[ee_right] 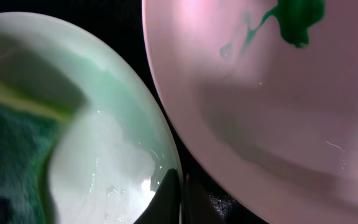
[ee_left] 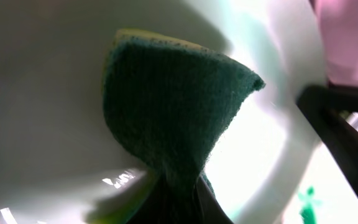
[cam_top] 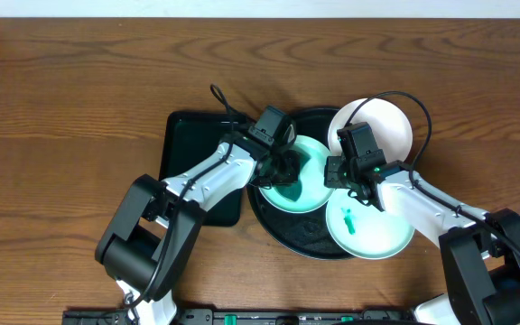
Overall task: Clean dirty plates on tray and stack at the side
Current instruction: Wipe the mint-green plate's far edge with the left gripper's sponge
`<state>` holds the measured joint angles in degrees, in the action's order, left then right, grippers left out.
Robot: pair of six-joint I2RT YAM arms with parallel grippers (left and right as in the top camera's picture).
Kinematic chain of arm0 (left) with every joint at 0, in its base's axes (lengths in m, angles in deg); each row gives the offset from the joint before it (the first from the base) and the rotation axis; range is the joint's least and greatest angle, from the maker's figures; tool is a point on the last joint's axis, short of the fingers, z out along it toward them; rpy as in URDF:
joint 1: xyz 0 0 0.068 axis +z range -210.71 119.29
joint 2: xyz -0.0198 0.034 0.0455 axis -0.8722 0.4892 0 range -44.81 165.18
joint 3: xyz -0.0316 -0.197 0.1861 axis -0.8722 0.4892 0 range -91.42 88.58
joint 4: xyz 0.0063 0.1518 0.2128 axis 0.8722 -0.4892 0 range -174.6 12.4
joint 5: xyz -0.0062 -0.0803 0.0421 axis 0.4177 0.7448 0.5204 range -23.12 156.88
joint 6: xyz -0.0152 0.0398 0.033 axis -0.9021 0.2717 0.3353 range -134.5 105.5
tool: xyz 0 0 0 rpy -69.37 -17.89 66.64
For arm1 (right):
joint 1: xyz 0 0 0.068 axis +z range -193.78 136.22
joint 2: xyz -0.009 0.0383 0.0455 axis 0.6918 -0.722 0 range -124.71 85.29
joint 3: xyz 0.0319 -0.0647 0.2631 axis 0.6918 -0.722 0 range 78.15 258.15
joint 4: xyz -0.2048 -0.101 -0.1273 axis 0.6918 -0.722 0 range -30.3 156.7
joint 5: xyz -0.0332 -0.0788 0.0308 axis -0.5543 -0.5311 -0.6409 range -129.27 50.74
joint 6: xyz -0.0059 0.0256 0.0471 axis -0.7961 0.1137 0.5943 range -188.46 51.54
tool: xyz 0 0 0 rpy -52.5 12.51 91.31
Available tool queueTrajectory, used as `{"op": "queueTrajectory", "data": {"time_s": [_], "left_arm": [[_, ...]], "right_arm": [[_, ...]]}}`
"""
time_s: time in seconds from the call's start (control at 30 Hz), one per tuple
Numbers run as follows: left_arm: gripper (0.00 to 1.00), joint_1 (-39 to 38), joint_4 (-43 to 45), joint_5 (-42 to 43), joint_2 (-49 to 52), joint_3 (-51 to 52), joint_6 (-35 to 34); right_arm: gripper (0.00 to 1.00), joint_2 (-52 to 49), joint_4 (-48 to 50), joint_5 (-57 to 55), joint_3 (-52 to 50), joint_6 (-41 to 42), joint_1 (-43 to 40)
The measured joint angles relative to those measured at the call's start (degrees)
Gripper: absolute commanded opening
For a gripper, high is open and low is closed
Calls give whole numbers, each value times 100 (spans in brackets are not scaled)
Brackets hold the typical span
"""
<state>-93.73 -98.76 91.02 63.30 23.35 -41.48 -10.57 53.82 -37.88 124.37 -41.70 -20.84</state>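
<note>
Filling view: brown wood-grain table (cam_top: 61, 108) | tray (cam_top: 301, 236) centred | pale strip (cam_top: 332, 5) beyond

My worktop (cam_top: 61, 108) is brown grained wood with a soft sheen. The round tray (cam_top: 301, 236) is glossy black. The mint plate (ee_right: 104, 155) and the smeared plate (ee_right: 278, 124) look smooth, glossy and wet. My sponge (ee_left: 173, 106) is coarse green scouring fibre over yellow foam.

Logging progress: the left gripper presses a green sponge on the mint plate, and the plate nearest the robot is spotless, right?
Not spotless: the plate nearest the robot carries a green smear, plain in the overhead view. The left gripper does press the green sponge on the mint plate.
</note>
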Motion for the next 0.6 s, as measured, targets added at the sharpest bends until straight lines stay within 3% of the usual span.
{"op": "queueTrajectory", "data": {"time_s": [0.23,0.6], "left_arm": [[10,-164,9,192,-581,2,138],[9,-164,-199,-960,-874,94,188]], "right_arm": [[1,0,2,2,0,-2,0],[1,0,2,2,0,0,0]]}}
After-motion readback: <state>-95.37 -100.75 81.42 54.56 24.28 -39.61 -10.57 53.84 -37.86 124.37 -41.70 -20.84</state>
